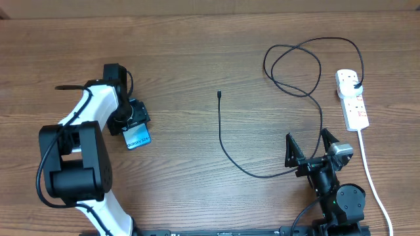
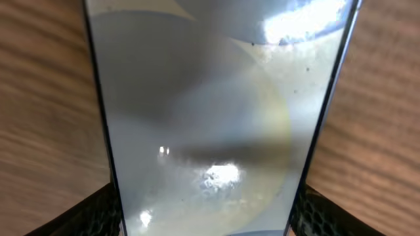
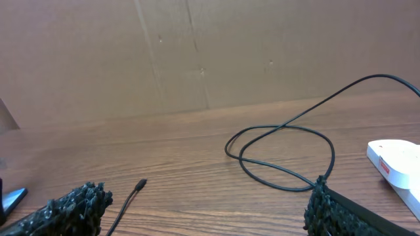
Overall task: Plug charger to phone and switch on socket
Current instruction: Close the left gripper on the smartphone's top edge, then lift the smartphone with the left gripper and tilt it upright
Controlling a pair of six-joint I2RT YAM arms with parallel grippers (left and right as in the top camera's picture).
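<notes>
The phone [image 1: 137, 137] lies at the left of the table with its light blue screen up. My left gripper [image 1: 131, 121] is shut on its far end. In the left wrist view the phone [image 2: 210, 124] fills the frame between both fingers. The charger is a thin black cable [image 1: 226, 147]. Its connector tip [image 1: 219, 94] lies free mid-table and shows in the right wrist view [image 3: 140, 185]. Its plug [image 1: 355, 84] sits in the white socket strip [image 1: 352, 98]. My right gripper [image 1: 308, 147] is open and empty, well above the table at the right, with the cable running under it.
The cable makes a loose loop [image 1: 292, 69] at the back right, also in the right wrist view [image 3: 282, 154]. The strip's white lead [image 1: 374, 183] runs toward the front right edge. A cardboard wall [image 3: 197, 52] stands behind the table.
</notes>
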